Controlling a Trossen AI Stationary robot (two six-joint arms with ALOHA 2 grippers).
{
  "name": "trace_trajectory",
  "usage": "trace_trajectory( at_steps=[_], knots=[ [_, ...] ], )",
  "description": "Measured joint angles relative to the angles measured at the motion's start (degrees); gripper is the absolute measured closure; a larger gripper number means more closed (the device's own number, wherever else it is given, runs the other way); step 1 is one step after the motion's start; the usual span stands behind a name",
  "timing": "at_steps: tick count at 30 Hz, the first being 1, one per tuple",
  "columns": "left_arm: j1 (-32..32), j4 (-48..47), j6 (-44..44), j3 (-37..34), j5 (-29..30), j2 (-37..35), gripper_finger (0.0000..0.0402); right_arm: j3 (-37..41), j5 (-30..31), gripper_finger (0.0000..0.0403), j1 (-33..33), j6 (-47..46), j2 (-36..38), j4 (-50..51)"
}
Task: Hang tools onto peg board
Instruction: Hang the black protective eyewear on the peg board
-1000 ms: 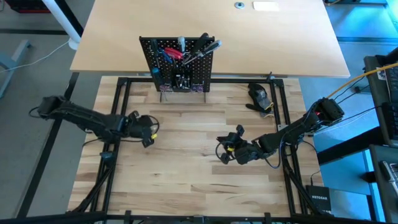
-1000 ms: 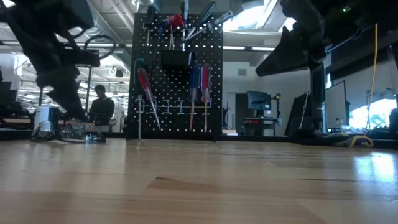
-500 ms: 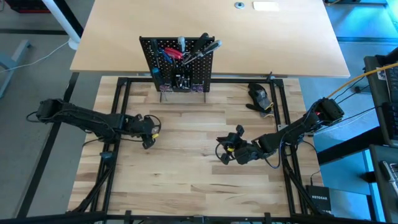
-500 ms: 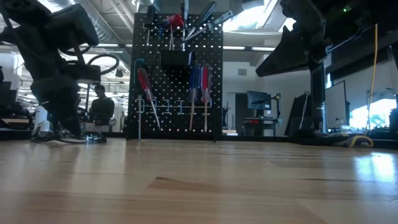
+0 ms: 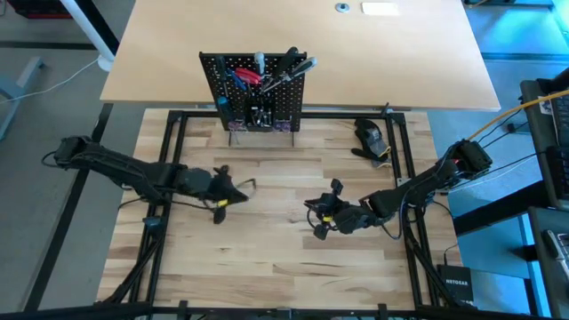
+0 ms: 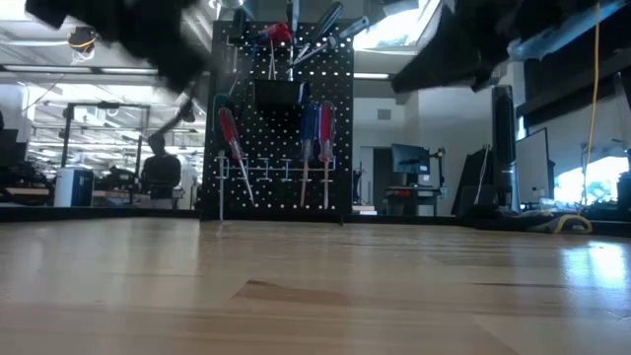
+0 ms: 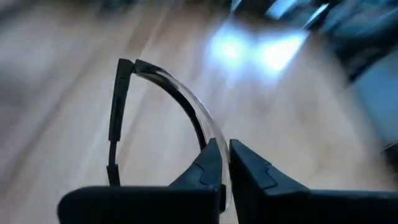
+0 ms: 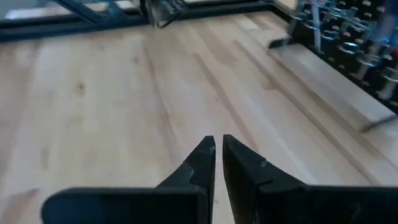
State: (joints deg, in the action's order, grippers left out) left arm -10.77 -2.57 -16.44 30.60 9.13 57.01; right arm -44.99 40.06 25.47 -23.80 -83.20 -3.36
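Only "NETGEAR" box (image 5: 455, 285) legible; l. gripper (image 7: 225, 163) pinches glasses (image 7: 163, 118).

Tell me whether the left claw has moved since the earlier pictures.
Yes. In the high view the left claw has slid toward the table's middle, now below the peg board's left edge; earlier it sat farther left.

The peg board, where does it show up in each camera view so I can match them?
High view: the peg board stands top centre, at the table's far edge.
Low view: it stands upright left of centre, hung with screwdrivers.
Left wrist view: not in it.
Right wrist view: blurred, at the upper right corner.
Shared landmark: the red-handled tool at the top of the board.
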Motion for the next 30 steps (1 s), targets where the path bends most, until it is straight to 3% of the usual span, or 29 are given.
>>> trace_trajectory(
  at_steps=[5, 9, 13, 18, 25, 30],
  knots=[
    [-3.83, 25.61, 15.75, 0.73, -8.55, 0.59, 0.0397, -3.04, -0.13, 0.0370, -2.17, 2.25, 0.00, -2.20],
    [-5.99, 39.63, 21.32, 0.73, -11.77, 3.61, 0.0397, -3.75, -1.34, 0.0370, -5.18, 7.69, -0.82, -15.20],
    [-6.70, 41.56, 22.44, 0.66, -13.14, 6.56, 0.0398, -3.76, -11.38, 0.0370, -5.68, 18.28, -5.62, -32.76],
    [-6.39, 47.37, 21.92, 0.66, -13.97, 10.32, 0.0398, -3.81, -16.26, 0.0372, -6.12, 24.69, -12.59, -49.98],
    [-5.53, 52.02, 18.44, 0.62, -16.29, 16.37, 0.0398, -7.54, -21.73, 0.0397, -5.90, 28.48, -17.10, -51.25],
    [-5.61, 55.06, 16.53, 0.66, -17.09, 18.98, 0.0398, -8.41, -21.66, 0.0398, -6.01, 28.63, -17.16, -50.65]
  ],
)
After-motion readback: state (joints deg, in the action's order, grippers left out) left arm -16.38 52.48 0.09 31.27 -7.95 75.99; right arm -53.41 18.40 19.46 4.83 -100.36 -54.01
